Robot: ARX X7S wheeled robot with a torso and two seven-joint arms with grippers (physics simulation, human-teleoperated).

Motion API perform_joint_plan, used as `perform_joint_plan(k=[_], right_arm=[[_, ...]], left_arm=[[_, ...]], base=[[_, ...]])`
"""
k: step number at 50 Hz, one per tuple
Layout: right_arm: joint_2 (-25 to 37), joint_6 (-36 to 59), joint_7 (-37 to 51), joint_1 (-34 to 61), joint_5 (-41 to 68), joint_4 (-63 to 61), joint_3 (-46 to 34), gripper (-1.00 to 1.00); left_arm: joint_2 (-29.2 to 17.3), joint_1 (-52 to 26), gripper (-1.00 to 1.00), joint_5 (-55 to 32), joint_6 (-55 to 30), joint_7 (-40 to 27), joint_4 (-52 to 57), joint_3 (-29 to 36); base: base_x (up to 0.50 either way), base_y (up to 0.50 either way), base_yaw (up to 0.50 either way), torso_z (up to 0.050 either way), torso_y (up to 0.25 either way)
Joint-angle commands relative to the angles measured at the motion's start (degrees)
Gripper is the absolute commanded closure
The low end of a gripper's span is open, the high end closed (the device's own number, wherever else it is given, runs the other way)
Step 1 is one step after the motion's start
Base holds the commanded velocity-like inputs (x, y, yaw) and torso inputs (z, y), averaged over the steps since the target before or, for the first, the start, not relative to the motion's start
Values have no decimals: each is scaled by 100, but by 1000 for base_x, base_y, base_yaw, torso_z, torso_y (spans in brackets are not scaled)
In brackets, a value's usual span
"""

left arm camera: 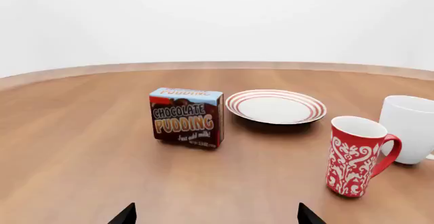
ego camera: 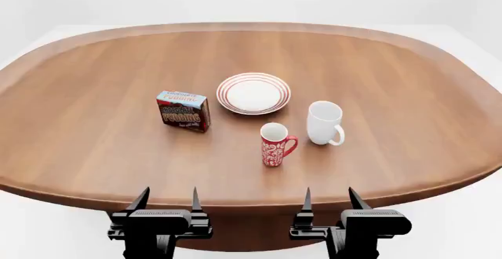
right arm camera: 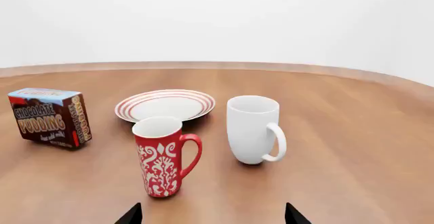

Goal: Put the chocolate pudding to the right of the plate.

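The chocolate pudding [ego camera: 183, 111] is a small brown carton with a light-blue top, standing on the table just left of the plate [ego camera: 253, 93], a white dish with red rings. Both also show in the left wrist view, the chocolate pudding [left arm camera: 187, 117] beside the plate [left arm camera: 276, 106], and in the right wrist view, the chocolate pudding [right arm camera: 50, 117] left of the plate [right arm camera: 164, 104]. My left gripper [ego camera: 167, 198] and right gripper [ego camera: 330, 198] hang open at the table's near edge, far short of the carton, with nothing between their fingers.
A red patterned mug [ego camera: 274, 144] and a plain white mug [ego camera: 325, 122] stand in front of and to the right of the plate. The round wooden table [ego camera: 408, 83] shows bare wood beyond them. The table's near edge lies beneath both grippers.
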Motion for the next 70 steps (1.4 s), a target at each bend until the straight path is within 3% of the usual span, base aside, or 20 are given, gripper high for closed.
perform_joint_plan(k=[1,11,28,37,43,44,51,56,70], right_arm=[[92,178,157,33,47,-36,-100,-100],[243,127,445,44,113,58,-320,-100],[390,36,515,7,335,41,-526,-100],[452,138,547,18,507,-5,-558,-100],[632,1426,688,195,478,-1004,-656,-100],[714,2270,575,348,758,-1609,-610,-100],[948,4843,698,1537,1343,-3187,-276,-100],[1090,5206,746,1911,1341,-3440,-321,-100],[1133,4897,692,1754,1378,-3346,-361,-100]], left_arm=[[-93,-46,-100,-93,20,-117,-80,83],[-259,-17,-100,-265,30,-299,-82,294],[-409,-28,-100,-394,81,-482,-150,482],[-470,-59,-100,-477,64,-546,-205,534],[-601,-273,-100,-554,-1259,-688,806,586],[-652,-461,-100,-675,-1961,-714,1311,538],[-852,-1502,-100,-1158,-4150,-686,2762,425],[-876,-1904,-100,-1237,-4453,-722,2836,381],[-891,-1875,-100,-1226,-4178,-747,2646,493]], base=[[0,0,0,0,0],[0,0,0,0,0],[0,470,0,0,0],[0,42,0,0,0],[0,0,0,0,0],[0,0,0,0,0],[0,0,0,0,0],[0,0,0,0,0],[266,0,0,0,0]])
